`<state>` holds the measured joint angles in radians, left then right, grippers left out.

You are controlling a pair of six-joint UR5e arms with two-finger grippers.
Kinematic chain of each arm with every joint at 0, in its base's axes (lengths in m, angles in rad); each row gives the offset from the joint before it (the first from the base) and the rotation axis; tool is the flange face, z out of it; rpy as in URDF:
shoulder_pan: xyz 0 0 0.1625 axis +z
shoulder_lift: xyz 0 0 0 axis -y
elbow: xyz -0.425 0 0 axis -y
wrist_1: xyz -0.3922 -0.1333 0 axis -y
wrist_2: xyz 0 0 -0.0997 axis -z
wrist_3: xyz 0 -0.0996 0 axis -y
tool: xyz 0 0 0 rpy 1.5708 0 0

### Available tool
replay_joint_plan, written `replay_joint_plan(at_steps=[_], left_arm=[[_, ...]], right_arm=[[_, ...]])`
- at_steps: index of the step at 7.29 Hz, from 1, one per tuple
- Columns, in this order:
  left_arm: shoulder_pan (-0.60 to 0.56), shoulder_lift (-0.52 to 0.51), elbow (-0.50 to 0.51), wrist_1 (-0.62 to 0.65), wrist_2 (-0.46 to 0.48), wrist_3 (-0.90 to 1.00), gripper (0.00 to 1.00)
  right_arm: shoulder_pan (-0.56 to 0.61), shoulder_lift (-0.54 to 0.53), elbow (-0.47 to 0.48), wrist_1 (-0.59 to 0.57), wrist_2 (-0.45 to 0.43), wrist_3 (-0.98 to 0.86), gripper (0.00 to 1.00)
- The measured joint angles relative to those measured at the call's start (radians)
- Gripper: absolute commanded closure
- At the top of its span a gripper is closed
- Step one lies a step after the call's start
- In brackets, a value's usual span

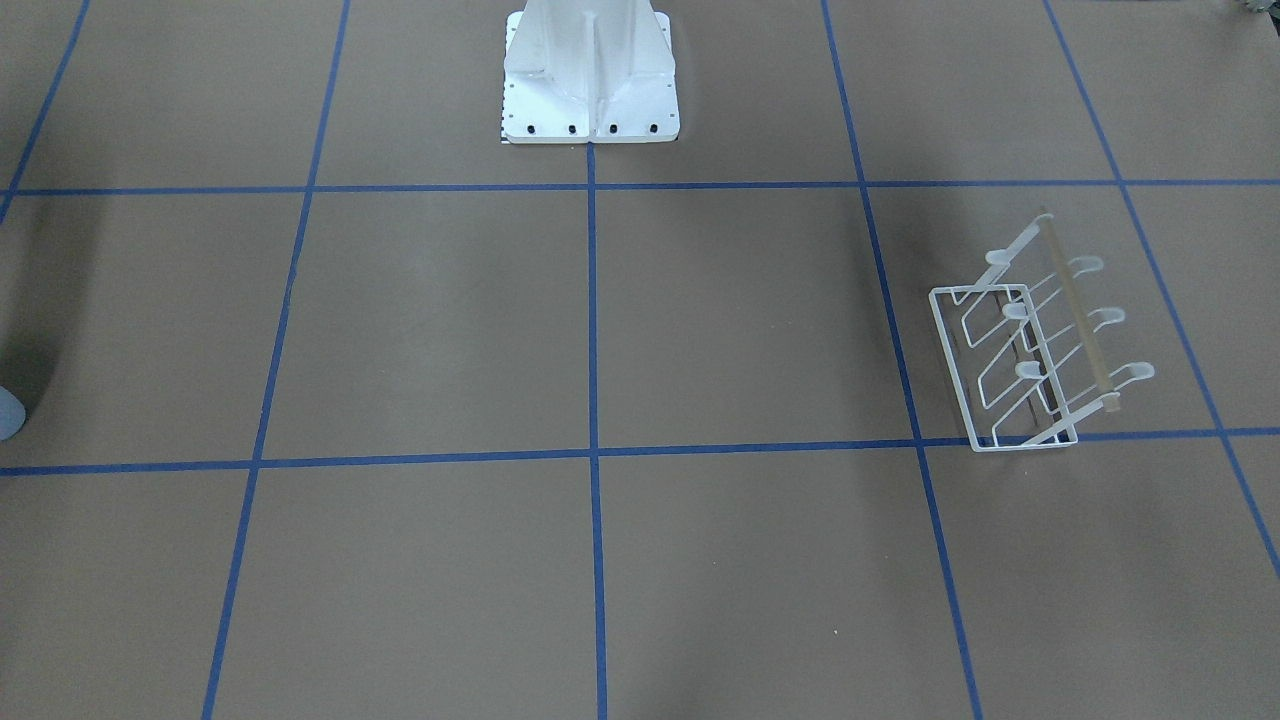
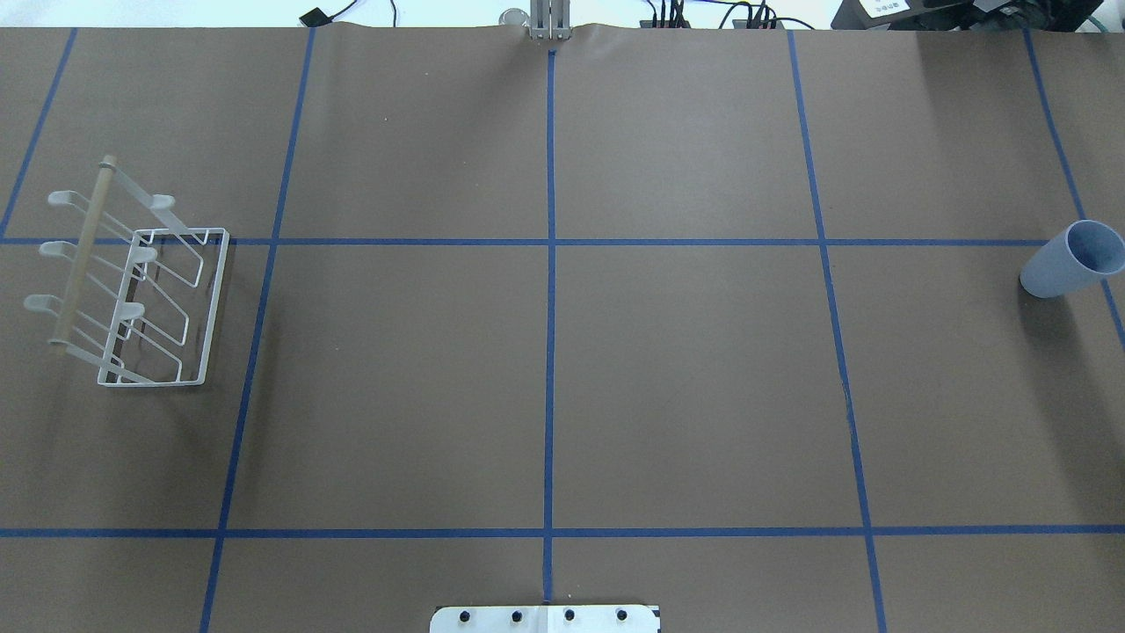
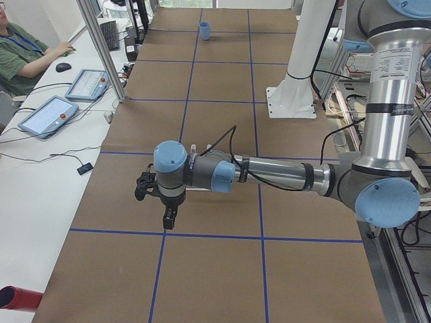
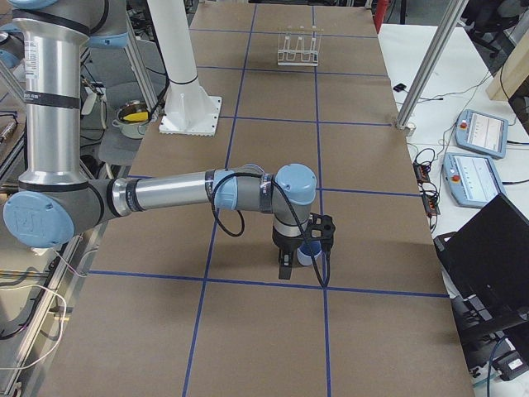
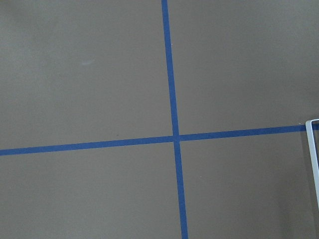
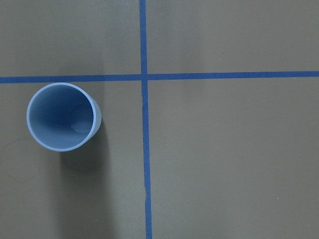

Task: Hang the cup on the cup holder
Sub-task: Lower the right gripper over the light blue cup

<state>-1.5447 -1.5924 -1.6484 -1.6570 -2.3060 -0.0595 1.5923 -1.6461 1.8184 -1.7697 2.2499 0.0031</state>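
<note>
The pale blue cup [image 2: 1068, 261] stands upright, mouth up, near the table's right edge. It also shows from above in the right wrist view [image 6: 61, 116] and at the left edge of the front view [image 1: 8, 412]. The white wire cup holder [image 2: 141, 281] stands at the far left, with its prongs bare; it also shows in the front view [image 1: 1030, 340]. My right gripper [image 4: 304, 266] hangs high above the table, to one side of the cup [image 4: 309, 253]. My left gripper [image 3: 168, 217] hangs above the table near the cup holder. Both show only in side views, so I cannot tell whether they are open or shut.
The white robot base [image 2: 545, 618] sits at the table's near middle edge. Blue tape lines grid the brown table. An edge of the cup holder's base frame [image 5: 313, 159] shows in the left wrist view. Tablets [image 3: 47, 114] and a seated person [image 3: 27, 54] are beside the table.
</note>
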Motion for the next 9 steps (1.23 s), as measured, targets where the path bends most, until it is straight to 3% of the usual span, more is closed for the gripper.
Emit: replay_joint_plan(at_steps=[5, 7, 9], left_arm=[[0.003, 0.082, -0.118, -0.006, -0.01, 0.001, 0.01], [0.007, 0.083, -0.138, -0.012, -0.01, 0.0, 0.01], [0.019, 0.054, -0.133, -0.009, -0.003, 0.0, 0.01]], right_arm=[[0.0, 0.038, -0.002, 0.004, -0.015, -0.01, 0.0], [-0.003, 0.056, -0.009, 0.013, 0.026, -0.005, 0.0], [-0.005, 0.05, -0.044, 0.105, 0.054, 0.0, 0.0]])
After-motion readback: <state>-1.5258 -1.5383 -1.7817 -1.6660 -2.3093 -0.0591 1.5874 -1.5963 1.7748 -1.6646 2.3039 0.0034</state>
